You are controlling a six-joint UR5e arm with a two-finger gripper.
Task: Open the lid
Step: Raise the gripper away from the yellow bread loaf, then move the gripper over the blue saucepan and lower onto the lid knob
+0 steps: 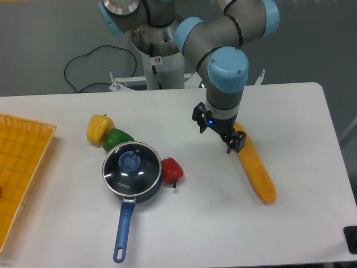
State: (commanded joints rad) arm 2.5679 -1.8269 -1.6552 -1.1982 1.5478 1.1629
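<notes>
White table (184,223) carries the lid (132,170) lying flat on the saucepan (128,192), knob up, lettering toward the handle; gripper (218,134) well apart, jaws spread, empty.

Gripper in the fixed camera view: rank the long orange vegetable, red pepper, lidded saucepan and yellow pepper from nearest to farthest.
From the gripper:
1. Long orange vegetable, just right, below it.
2. Small red pepper, lower left.
3. Glass lid with blue knob on the dark blue saucepan, further left.
4. Yellow pepper, far left.
</notes>
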